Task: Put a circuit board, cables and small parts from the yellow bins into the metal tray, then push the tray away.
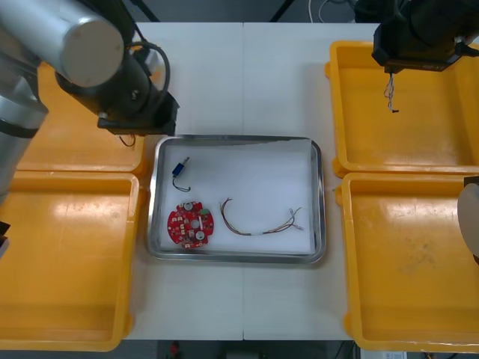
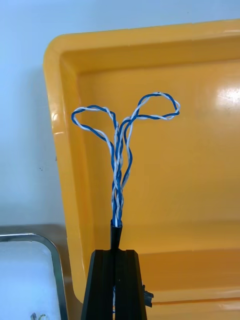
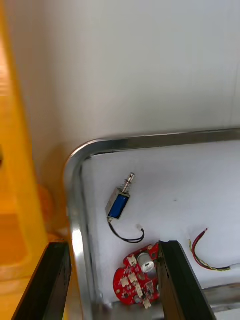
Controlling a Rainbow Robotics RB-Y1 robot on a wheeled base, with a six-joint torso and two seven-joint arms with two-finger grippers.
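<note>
My right gripper (image 2: 116,252) is shut on a twisted blue and white cable (image 2: 120,150), whose two loops fan out beyond the fingertips. In the front view this cable (image 1: 390,93) dangles over the far right yellow bin (image 1: 419,142). The metal tray (image 1: 320,202), white inside, holds a round red circuit board (image 1: 190,223), a red and yellow cable (image 1: 262,222) and a small metal part (image 1: 179,170) with a blue body and a black wire. My left gripper (image 3: 112,246) hangs open above the tray's far left corner (image 3: 75,200), with nothing in it.
Two yellow bins stand on each side of the tray. The near right bin (image 1: 412,277) and near left bin (image 1: 67,269) look bare. The left arm (image 1: 127,82) covers part of the far left bin (image 1: 45,149). White table (image 1: 239,75) lies beyond the tray.
</note>
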